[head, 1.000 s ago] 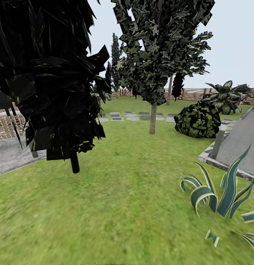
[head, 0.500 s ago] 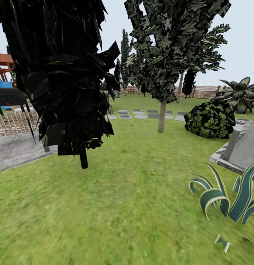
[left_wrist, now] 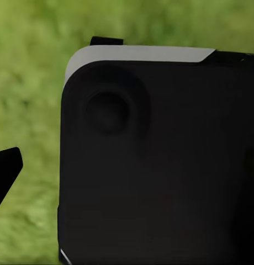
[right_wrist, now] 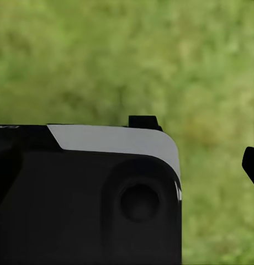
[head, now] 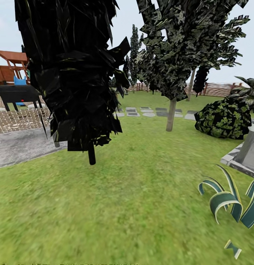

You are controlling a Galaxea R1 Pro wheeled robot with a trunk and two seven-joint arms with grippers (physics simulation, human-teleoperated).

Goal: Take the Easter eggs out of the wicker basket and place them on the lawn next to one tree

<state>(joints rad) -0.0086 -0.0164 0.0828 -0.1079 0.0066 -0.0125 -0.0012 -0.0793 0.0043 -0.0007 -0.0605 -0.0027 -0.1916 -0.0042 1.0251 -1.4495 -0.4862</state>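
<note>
From the head we see the lawn (head: 134,198) filling the lower frame, a pale-trunked tree (head: 171,115) right of centre, a dark cypress (head: 81,77) at left. Our wrist views add blurred grass behind black housings; whether either hand is apart or together, we cannot tell.

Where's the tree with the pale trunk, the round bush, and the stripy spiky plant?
Tree (head: 171,116), head view, on its pale trunk.
Round bush (head: 222,119), head view, on its leafy middle.
Stripy plant (head: 224,200), head view, on a curled leaf.
</note>
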